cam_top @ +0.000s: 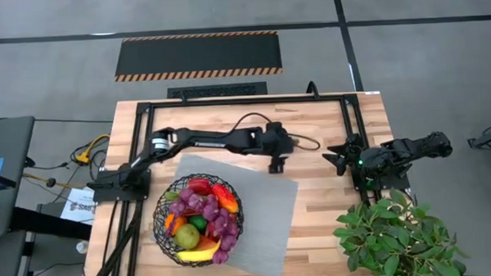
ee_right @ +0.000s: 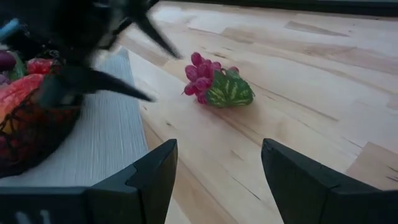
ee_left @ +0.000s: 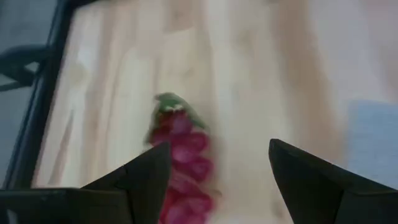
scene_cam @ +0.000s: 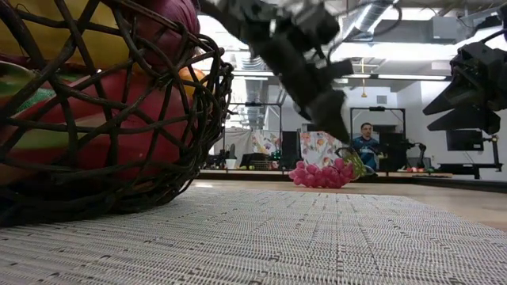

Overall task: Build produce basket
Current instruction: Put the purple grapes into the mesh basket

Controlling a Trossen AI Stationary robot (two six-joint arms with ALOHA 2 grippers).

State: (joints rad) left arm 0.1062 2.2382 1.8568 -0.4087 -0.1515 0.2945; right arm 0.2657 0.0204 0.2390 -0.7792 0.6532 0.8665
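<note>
Wooden surface (cam_top: pixel 330 225) holds a grey mat (cam_top: pixel 264 211) with the wire basket (cam_top: pixel 198 220) full of produce (cam_top: pixel 201 212). Left pincer (ee_left: pixel 211 180), fingers spread wide, hangs just above a pink grape bunch (ee_left: pixel 183 168) lying on bare wood beyond the mat. Right pincer (ee_right: pixel 214 171), also wide, waits near a leafy plant (cam_top: pixel 400 235).
</note>
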